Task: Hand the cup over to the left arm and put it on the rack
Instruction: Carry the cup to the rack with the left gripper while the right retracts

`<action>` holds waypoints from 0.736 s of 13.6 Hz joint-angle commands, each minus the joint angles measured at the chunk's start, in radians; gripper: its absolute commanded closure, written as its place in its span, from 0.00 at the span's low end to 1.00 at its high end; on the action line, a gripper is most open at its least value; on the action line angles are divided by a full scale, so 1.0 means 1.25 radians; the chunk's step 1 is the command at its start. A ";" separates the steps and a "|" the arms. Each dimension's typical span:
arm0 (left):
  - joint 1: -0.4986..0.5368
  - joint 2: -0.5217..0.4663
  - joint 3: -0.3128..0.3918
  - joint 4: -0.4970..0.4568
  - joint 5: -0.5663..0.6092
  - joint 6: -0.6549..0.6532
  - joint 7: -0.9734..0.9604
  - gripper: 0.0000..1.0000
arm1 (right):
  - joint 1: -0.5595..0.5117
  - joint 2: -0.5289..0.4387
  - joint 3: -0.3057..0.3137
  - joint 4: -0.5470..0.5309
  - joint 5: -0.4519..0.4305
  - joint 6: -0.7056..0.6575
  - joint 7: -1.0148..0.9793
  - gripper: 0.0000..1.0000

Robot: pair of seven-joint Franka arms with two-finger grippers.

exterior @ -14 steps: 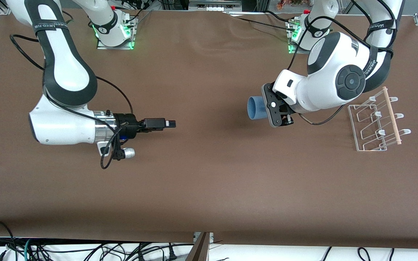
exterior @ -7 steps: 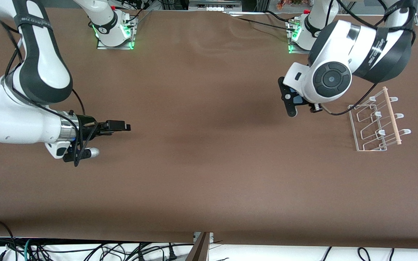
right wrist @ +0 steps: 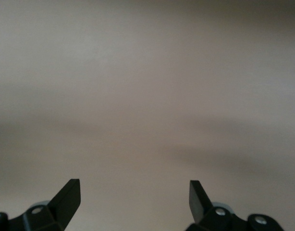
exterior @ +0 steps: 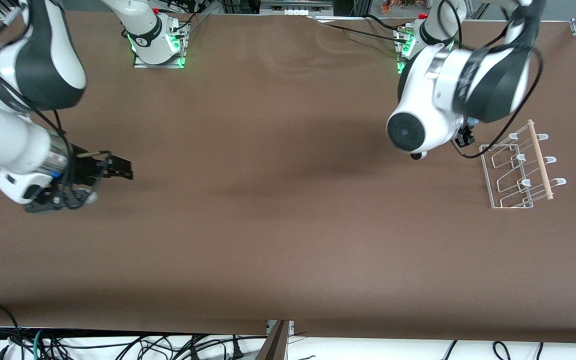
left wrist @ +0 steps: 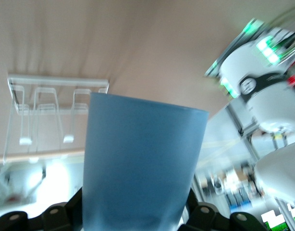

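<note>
We log: cup [left wrist: 142, 163] clamped in left gripper [left wrist: 133, 216], up beside the rack [exterior: 520, 170]; right gripper [right wrist: 133, 197] spread wide, empty, over bare table [exterior: 278, 225].

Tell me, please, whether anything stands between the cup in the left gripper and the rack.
Nothing visible does: the left gripper holds the cup beside the rack, with only bare table between them.

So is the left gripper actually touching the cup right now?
Touching. The left wrist view shows the cup seated in the left gripper, its base wedged against the black gripper parts on both sides, with the rack ahead.
</note>
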 commanded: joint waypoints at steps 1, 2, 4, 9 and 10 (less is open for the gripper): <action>-0.002 0.085 0.006 0.019 0.104 -0.034 -0.100 0.92 | -0.011 -0.063 -0.040 -0.015 -0.014 -0.015 -0.007 0.00; -0.001 0.097 0.008 0.006 0.126 -0.048 -0.151 0.93 | -0.011 -0.076 -0.056 -0.015 -0.015 -0.016 -0.007 0.00; 0.039 0.107 0.010 -0.013 0.142 -0.052 -0.247 0.94 | -0.011 -0.105 -0.082 -0.020 -0.021 -0.019 -0.005 0.00; 0.162 0.090 0.009 -0.130 0.205 0.003 -0.443 0.92 | -0.012 -0.168 -0.123 -0.039 -0.065 -0.081 -0.008 0.00; 0.185 0.086 0.009 -0.143 0.210 0.020 -0.453 0.92 | -0.012 -0.168 -0.123 -0.039 -0.073 -0.082 -0.009 0.00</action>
